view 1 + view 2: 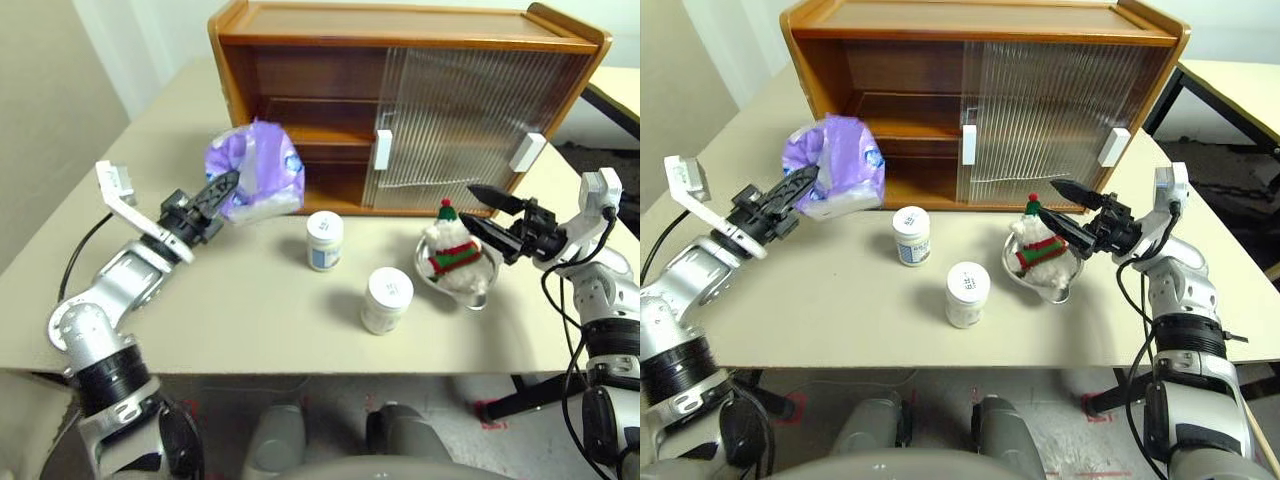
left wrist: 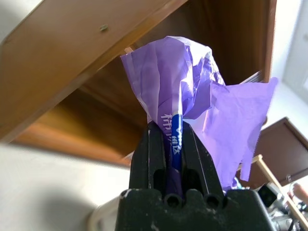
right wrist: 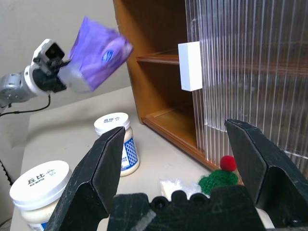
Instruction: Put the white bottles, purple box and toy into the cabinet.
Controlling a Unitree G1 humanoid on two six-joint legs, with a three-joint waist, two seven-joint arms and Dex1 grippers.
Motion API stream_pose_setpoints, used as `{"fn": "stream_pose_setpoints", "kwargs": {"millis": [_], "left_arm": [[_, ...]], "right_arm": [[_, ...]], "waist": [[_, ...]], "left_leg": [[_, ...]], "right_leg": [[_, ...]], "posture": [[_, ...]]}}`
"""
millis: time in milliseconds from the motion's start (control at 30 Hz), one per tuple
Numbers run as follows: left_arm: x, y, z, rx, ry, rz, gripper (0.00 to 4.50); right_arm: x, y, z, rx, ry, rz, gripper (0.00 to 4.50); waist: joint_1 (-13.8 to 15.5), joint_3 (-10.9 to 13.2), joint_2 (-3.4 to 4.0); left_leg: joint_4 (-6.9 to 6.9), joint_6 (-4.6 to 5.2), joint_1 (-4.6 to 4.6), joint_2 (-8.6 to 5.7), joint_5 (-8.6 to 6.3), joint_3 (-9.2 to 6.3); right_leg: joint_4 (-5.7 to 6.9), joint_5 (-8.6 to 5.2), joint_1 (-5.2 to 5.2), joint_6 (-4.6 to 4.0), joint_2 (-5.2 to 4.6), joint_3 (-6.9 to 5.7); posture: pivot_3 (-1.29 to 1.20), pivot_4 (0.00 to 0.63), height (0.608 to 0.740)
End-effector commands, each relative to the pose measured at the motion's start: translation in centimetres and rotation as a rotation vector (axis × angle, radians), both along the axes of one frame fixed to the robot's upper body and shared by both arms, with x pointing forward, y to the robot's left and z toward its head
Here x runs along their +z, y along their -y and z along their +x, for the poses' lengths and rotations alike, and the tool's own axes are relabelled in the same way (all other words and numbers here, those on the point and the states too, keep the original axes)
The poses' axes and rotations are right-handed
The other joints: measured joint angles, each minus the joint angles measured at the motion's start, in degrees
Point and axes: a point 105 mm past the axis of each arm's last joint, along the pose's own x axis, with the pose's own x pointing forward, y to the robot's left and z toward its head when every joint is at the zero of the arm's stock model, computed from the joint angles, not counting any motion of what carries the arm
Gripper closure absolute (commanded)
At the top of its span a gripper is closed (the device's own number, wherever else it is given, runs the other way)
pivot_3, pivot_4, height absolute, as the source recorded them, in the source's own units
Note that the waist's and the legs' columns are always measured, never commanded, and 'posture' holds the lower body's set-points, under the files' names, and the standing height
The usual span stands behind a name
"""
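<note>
Purple box [image 1: 256, 172] hangs clear of the desk [image 1: 200, 300], pinched in the left gripper [image 1: 222, 189] before the cabinet [image 1: 400, 110]'s open side. Right gripper [image 1: 484, 214] gapes empty beside the toy [image 1: 450, 255], near the desk's right edge. Both white bottles [image 1: 325, 240] stand mid-desk.

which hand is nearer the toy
Right. The right hand hangs open just beside the toy; the left hand is across the table, clamped on the purple box.
</note>
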Motion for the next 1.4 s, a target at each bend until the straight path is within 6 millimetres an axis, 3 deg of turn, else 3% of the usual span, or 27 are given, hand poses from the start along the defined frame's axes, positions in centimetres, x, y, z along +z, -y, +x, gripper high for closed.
{"fn": "stream_pose_setpoints", "kwargs": {"millis": [33,200,533,833,1000,1200,1233,1400], "left_arm": [[1.5,1.6,1.3,0.022,0.028,-0.026,4.45],[3.6,2.6,3.6,0.114,0.038,-0.137,4.45],[4.1,6.8,6.9,0.060,-0.001,-0.104,4.45],[4.5,7.1,9.9,0.154,-0.008,-0.098,4.45],[4.5,8.1,10.6,0.160,-0.031,-0.108,2.64],[4.3,8.1,9.6,0.141,-0.026,-0.089,0.24],[4.1,8.1,9.3,0.137,-0.025,-0.081,0.07],[2.4,7.2,6.8,0.144,-0.046,-0.015,0.07]], "right_arm": [[0.0,-0.1,-0.2,0.004,0.004,-0.010,0.00],[-0.1,-0.1,-0.5,-0.014,0.009,-0.014,0.00],[-0.2,-0.6,-0.8,-0.036,0.021,0.005,0.00],[0.0,-0.7,-0.7,-0.042,0.028,0.005,0.00],[0.0,-1.2,-0.6,-0.029,0.030,0.001,0.00],[0.0,-1.3,-0.6,-0.024,0.029,-0.005,0.00],[-0.1,-1.3,-0.6,-0.022,0.028,-0.007,0.00],[-0.1,-1.5,-0.6,-0.017,0.029,-0.008,0.00]], "waist": [[0.4,0.0,0.00],[0.6,0.0,-0.01],[0.2,0.0,-0.04],[-0.2,0.0,-0.05],[0.0,0.0,-0.13],[-0.1,0.0,-0.13],[-0.1,0.0,-0.13],[-0.2,0.0,-0.13]], "left_leg": [[0.00,0.00,-0.01,-0.01,0.00,0.00],[-0.03,-0.03,-0.14,-0.06,-0.02,-0.02],[0.05,0.01,-0.17,-0.33,0.00,-0.01],[0.02,0.03,-0.19,-0.37,0.02,-0.05],[0.02,0.02,-0.24,-0.38,0.01,-0.06],[0.01,0.02,-0.24,-0.38,0.01,-0.06],[0.00,0.02,-0.24,-0.38,0.01,-0.06],[-0.01,0.02,-0.20,-0.35,0.01,-0.04]], "right_leg": [[-0.04,0.00,0.00,0.00,0.01,0.00],[-0.29,0.18,0.00,-0.15,0.05,-0.01],[-0.41,0.25,0.03,0.10,0.09,0.03],[-0.47,0.24,0.03,0.08,0.14,0.08],[-0.53,0.25,0.03,0.11,0.12,0.07],[-0.52,0.26,0.01,0.11,0.12,0.08],[-0.52,0.26,0.01,0.10,0.12,0.08],[-0.45,0.30,0.02,0.04,0.10,0.13]], "posture": [[0.22,0.000,0.740],[0.19,0.000,0.740],[0.16,0.000,0.740],[0.16,0.000,0.740],[0.16,0.000,0.740],[0.17,0.000,0.740],[0.17,0.000,0.740],[0.18,0.000,0.740]]}}
